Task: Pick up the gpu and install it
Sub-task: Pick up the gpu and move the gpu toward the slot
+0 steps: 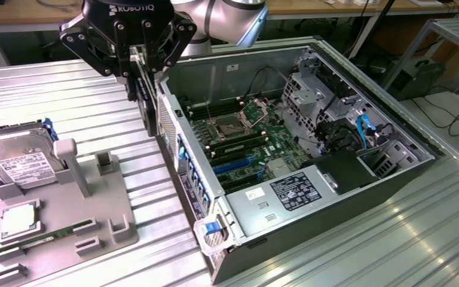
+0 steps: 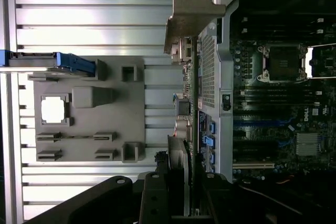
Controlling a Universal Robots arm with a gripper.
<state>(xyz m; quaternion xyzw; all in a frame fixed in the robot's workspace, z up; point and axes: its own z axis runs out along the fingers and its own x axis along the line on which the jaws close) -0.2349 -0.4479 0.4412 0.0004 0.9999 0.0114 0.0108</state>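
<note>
The end effector (image 1: 143, 76) is shown closed on the gpu (image 1: 146, 107). The thin card is pinched between the fingers from both faces, so that it hangs upright and edge-on. It is carried above the ribbed metal table (image 1: 389, 239), just outside the rear wall of the open computer case (image 1: 183, 66), towards the exterior view's left. Whether card and wall touch cannot be told.

The edge-on hold appears chosen to leave the card's lower edge free. The case is laid on its side with the panel off, presumably so that the board can be reached from above.

At the exterior view's left, a grey parts holder (image 1: 94, 209) is set well apart from the case. A hard drive (image 1: 18, 158) is propped in it and a narrow memory stick (image 1: 46, 237) is lodged lower down. The parts seem to be kept at fixed places for the arm.

From the wrist view, the card's silver bracket (image 2: 191, 11) can be made out at the end farthest from the fingers. The card's line is seen running along the perforated rear wall (image 2: 210, 77), with the processor socket (image 2: 283, 62) beyond. The exterior view supplies what is not offered there: the height of the card over the table, the power supply (image 1: 293, 191) and the drive bays with a blue cable (image 1: 365, 128).
</note>
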